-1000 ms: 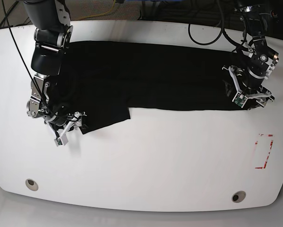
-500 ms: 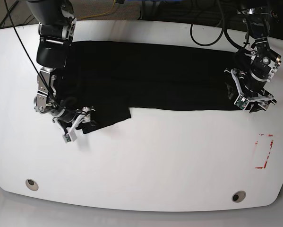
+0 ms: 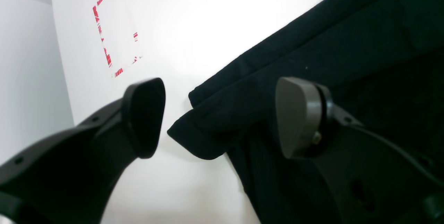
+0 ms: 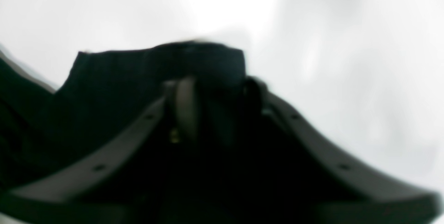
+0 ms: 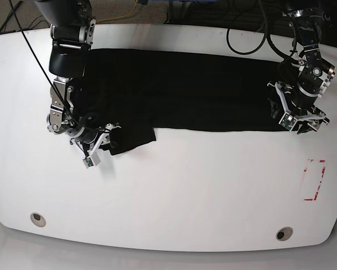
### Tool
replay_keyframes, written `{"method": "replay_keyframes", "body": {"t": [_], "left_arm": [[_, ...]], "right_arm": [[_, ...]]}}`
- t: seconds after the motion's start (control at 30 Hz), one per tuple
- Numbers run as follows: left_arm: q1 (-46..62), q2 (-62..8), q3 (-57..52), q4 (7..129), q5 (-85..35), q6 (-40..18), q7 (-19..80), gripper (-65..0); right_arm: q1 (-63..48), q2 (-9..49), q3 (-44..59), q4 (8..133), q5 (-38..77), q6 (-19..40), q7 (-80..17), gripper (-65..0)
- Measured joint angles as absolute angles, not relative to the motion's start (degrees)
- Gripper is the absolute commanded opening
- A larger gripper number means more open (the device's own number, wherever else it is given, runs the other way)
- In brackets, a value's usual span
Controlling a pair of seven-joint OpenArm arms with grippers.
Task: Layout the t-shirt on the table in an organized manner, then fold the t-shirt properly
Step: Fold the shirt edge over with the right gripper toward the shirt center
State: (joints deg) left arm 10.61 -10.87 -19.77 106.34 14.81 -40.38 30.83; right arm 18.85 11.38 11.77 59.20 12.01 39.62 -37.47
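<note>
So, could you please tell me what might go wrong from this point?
The right end effector pinches only a small bunch at the edge of the t-shirt, so the cloth could slip out when pulled. The left end effector is open high above a layered corner; closing on it later might catch just one layer, leaving the fold uneven.

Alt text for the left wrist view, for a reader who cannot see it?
The left gripper hangs open above a folded corner of the black t-shirt on the white table. A red rectangular outline lies beyond.
</note>
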Motion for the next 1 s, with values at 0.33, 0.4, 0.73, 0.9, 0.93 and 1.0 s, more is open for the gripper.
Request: {"method": "replay_keyframes", "body": {"t": [0.33,0.4,0.73,0.9,0.93,1.0], "left_arm": [[10.59,-10.87,-19.77,106.3,14.79,-40.38,30.81,-18.3],[10.59,-10.87,-19.77,106.28,14.83,-40.4,30.83,-18.3],[10.61,-10.98,-19.79,106.17,14.98,-40.38,30.61,-18.3],[10.48,-11.0,-19.75,105.19,14.81,-40.38,30.61,-18.3],[10.5,-11.0,-19.73,104.86,14.83,-40.38,30.63,-18.3],[10.57,-11.0,-19.73,104.47,14.83,-40.38,30.63,-18.3]], "right_arm": [[20.01,11.27,11.51,62.96,13.5,39.64,-47.51,-65.0],[19.11,11.31,11.51,66.7,16.97,39.44,-50.85,-65.0],[15.9,13.17,11.27,82.59,35.64,39.66,-66.22,-65.0],[11.92,13.02,11.18,87.81,42.19,39.48,-71.31,-65.0],[11.2,12.99,11.2,88.58,43.29,39.86,-71.55,-65.0],[9.52,12.97,11.18,91.15,45.19,39.9,-72.82,-65.0]]}}
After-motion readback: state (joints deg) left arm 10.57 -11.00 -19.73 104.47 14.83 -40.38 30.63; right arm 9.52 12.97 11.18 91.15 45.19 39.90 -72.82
